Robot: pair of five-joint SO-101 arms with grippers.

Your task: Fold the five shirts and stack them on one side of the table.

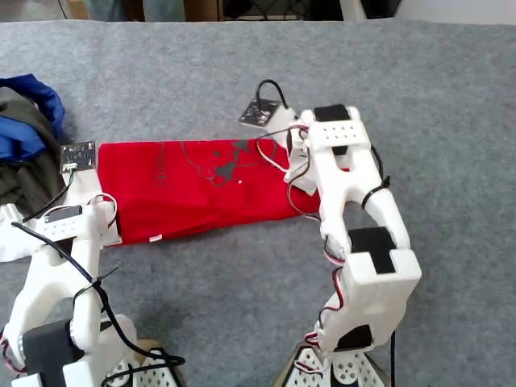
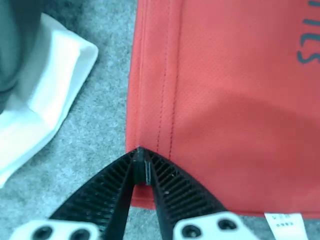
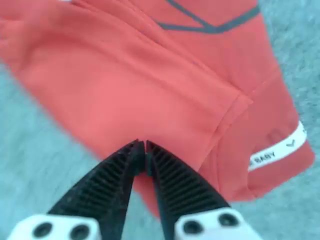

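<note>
The table (image 1: 451,97) is covered from edge to edge with a grey felt-like cloth (image 1: 242,64), mottled and slightly fuzzy, lying flat; the wrist views show its matted fibres close up. Beyond the table's far edge runs a narrow strip of the room: a wood-coloured piece (image 1: 76,8) at the far left, a dark gap (image 1: 266,8) near the middle and pale white surfaces (image 1: 451,8) at the far right. The light is even and soft, casting faint shadows on the cloth
</note>
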